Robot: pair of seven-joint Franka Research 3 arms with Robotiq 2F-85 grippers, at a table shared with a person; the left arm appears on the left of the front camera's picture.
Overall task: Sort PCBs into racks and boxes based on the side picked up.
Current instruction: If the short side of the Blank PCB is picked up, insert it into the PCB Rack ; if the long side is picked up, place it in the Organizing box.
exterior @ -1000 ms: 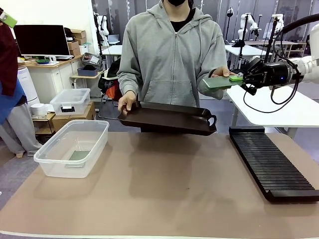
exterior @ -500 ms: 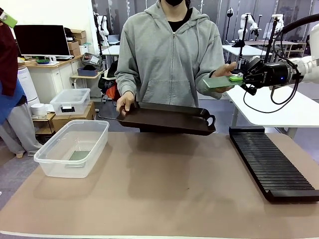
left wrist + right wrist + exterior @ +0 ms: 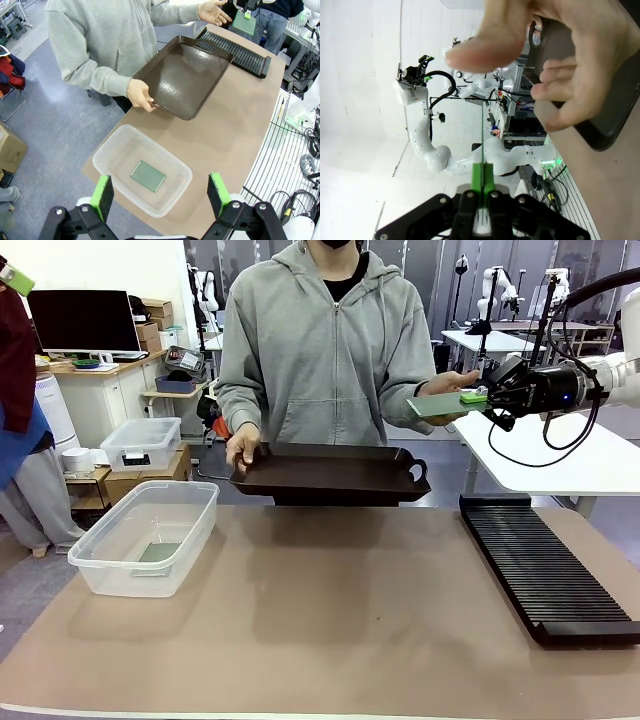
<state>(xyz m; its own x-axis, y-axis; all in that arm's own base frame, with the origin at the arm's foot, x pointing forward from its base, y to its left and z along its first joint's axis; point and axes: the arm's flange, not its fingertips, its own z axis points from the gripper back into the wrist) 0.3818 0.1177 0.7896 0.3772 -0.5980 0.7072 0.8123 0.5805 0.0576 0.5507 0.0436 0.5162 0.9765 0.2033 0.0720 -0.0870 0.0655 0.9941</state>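
Right gripper (image 3: 475, 397): pinching a thin flat green circuit board (image 3: 438, 406) by its edge, pads pressed tight
Left gripper (image 3: 161, 192): spread wide, above clear plastic tub (image 3: 117, 150)

Your front camera looks across the table (image 3: 330, 620); left wrist looks down from high, sharing the tub (image 3: 135, 583); right wrist sits close on a hand (image 3: 560, 55).

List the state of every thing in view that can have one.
Right pincer: shut on the thin green circuit board, held in the air.
Left pincer: open, above the clear plastic tub.
Second green circuit board: flat inside the tub.
Long black slotted rack: slots unfilled.
Dark brown handled tray: held by the person's hand.
Person's other hand: open.
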